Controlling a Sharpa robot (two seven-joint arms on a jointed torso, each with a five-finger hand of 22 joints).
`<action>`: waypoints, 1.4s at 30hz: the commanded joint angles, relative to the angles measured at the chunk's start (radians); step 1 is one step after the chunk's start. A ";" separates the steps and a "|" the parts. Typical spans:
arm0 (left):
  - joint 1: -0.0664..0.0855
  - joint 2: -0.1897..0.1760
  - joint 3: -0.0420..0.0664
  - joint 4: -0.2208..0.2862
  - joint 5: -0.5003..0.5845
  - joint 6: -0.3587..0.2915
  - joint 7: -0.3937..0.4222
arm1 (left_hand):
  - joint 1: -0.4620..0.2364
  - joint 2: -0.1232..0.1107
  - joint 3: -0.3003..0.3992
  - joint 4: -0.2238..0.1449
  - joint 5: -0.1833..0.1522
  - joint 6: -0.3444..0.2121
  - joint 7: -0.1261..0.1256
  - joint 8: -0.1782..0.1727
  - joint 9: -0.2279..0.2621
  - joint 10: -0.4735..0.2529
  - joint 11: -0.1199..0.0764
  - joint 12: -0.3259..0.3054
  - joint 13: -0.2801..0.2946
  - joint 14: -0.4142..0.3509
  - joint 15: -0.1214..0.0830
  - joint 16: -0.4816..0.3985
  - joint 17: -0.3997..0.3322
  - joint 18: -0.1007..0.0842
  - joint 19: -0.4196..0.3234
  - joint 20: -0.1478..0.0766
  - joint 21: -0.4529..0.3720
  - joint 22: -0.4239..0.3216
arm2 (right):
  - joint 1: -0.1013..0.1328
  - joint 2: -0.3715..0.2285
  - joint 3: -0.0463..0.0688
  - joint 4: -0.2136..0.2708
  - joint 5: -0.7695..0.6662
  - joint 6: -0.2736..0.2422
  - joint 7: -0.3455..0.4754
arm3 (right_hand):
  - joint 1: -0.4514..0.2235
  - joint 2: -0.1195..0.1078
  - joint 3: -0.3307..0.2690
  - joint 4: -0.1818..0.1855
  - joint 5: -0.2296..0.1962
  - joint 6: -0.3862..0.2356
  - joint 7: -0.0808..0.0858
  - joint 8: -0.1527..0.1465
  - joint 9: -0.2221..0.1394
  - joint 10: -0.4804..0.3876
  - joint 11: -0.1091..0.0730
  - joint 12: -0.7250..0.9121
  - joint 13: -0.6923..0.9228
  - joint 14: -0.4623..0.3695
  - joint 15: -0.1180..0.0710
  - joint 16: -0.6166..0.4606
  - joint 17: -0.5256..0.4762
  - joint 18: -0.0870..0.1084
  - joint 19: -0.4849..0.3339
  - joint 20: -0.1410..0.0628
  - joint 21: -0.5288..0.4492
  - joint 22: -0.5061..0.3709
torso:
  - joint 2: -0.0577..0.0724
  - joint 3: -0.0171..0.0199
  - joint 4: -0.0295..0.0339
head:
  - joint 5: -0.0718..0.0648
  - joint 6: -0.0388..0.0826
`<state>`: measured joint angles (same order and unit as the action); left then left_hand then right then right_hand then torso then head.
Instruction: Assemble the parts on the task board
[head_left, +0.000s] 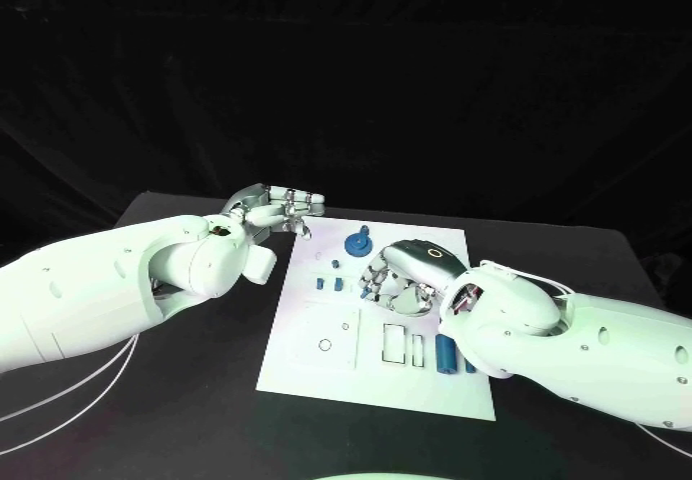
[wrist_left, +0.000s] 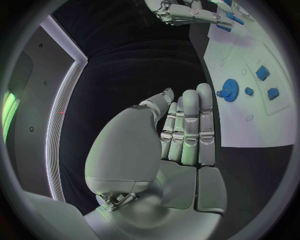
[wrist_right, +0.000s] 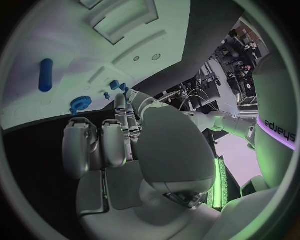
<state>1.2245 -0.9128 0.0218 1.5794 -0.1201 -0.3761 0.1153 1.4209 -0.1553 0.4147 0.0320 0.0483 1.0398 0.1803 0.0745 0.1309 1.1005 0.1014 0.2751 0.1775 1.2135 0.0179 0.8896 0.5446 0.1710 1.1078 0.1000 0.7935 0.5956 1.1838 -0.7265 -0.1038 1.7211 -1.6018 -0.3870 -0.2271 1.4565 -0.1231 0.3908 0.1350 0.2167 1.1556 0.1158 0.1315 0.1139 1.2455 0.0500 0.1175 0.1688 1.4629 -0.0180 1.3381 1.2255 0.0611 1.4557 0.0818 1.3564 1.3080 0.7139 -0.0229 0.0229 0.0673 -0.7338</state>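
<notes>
The white task board (head_left: 325, 370) lies in the middle of the black table. On it are a blue gear (head_left: 359, 243), three small blue parts (head_left: 330, 284) and a blue cylinder (head_left: 447, 353). My left hand (head_left: 274, 210) hovers by the board's far left corner, fingers straight (wrist_left: 187, 125) and holding nothing. My right hand (head_left: 404, 275) is over the board's middle, fingers pointing down, a small blue part at their tips. In the right wrist view the gear (wrist_right: 80, 103) and the cylinder (wrist_right: 45, 75) lie beyond its fingertips (wrist_right: 122, 102). The left wrist view shows the gear (wrist_left: 230, 90) and the right hand (wrist_left: 187, 12).
The board has rectangular recesses (head_left: 404, 345) and a round hole (head_left: 325, 345) near its front. Black table (head_left: 188, 400) surrounds the board on every side. Thin white cables (head_left: 87, 395) run under my left arm.
</notes>
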 joint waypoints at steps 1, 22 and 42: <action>0.001 0.003 0.000 0.006 -0.004 0.008 0.004 | 0.003 0.006 0.001 -0.006 0.003 -0.006 -0.001 -0.003 -0.001 -0.008 0.001 0.004 0.001 -0.008 0.001 -0.004 -0.001 0.013 0.004 0.003 -0.003 -0.001 | -0.015 0.021 -0.002 -0.019 0.005 0.012 0.021 | -0.009 0.004 0.006 -0.001 0.006 0.006 0.001 0.003 0.001 0.007 0.002 -0.007 -0.001 0.043 -0.007 0.003 0.000 -0.011 0.007 0.001 0.002 0.154 | 0.001 0.0009 0.0002 | 0.014 -0.008; 0.001 0.008 0.000 0.012 -0.008 0.012 0.003 | 0.002 0.006 0.001 -0.007 0.003 -0.006 -0.001 -0.002 -0.002 -0.009 0.001 0.005 0.001 -0.008 0.001 -0.004 -0.002 0.013 0.004 0.004 -0.004 -0.002 | -0.071 0.098 -0.010 -0.086 -0.005 0.039 0.033 | -0.012 0.004 0.007 -0.003 0.009 0.004 0.003 0.001 0.002 0.007 0.003 -0.010 -0.002 0.043 -0.006 0.003 -0.001 -0.011 0.007 0.001 0.001 0.154 | 0.000 0.0009 -0.0005 | 0.040 -0.024; 0.001 0.008 0.000 0.015 -0.012 0.022 0.003 | 0.002 0.006 -0.001 -0.008 0.003 -0.008 -0.001 -0.002 -0.002 -0.011 0.002 0.007 0.002 -0.009 0.001 -0.005 -0.003 0.013 0.004 0.004 -0.006 -0.002 | -0.088 0.111 -0.013 -0.107 -0.019 0.059 0.013 | -0.015 0.003 0.007 -0.002 0.009 0.003 0.004 0.000 0.002 0.007 0.004 -0.011 -0.002 0.043 -0.005 0.003 -0.001 -0.011 0.007 0.001 0.000 0.154 | 0.000 0.0008 0.0001 | 0.046 -0.029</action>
<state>1.2246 -0.9068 0.0212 1.5911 -0.1256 -0.3731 0.1143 1.4209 -0.1553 0.4148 0.0321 0.0483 1.0398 0.1802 0.0745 0.1302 1.0972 0.1048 0.2751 0.1782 1.2131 0.0182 0.8897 0.5429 0.1706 1.1078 0.1000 0.7936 0.5944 1.0983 -0.6164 -0.1156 1.6149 -1.6036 -0.3507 -0.2087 1.4525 -0.1192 0.3932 0.1322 0.2197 1.1537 0.1215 0.1297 0.1140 1.2488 0.0536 0.1098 0.1681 1.4629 -0.0180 1.3381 1.2249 0.0611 1.4556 0.0819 1.3563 1.3074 0.7137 -0.0223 0.0232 0.1126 -0.7619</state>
